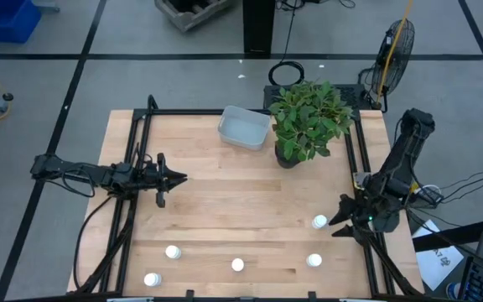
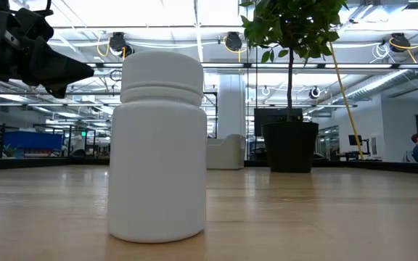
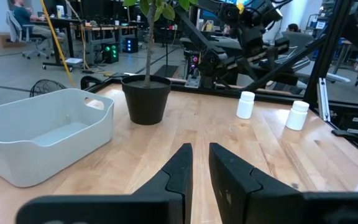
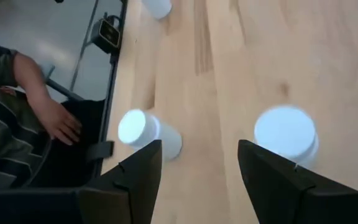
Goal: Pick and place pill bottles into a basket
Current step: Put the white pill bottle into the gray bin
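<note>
Five white pill bottles stand upright on the wooden table: one (image 1: 319, 221) at the right, and the others (image 1: 314, 260) (image 1: 237, 264) (image 1: 172, 251) (image 1: 151, 279) along the near edge. The pale basket (image 1: 243, 127) sits at the far middle, beside the potted plant (image 1: 309, 122). My right gripper (image 1: 342, 220) is open and empty, just right of the right-hand bottle (image 4: 284, 134); no bottle stands between its fingers (image 4: 197, 162). My left gripper (image 1: 177, 178) waits at the left middle, with its fingers almost together and empty (image 3: 201, 165).
A person's hand (image 4: 55, 121) and sleeve show just beyond the table's near edge, close to a bottle (image 4: 145, 134). Black rails (image 1: 132, 193) run along the table's left and right sides. Bare wood lies between the bottles and the basket (image 3: 42, 134).
</note>
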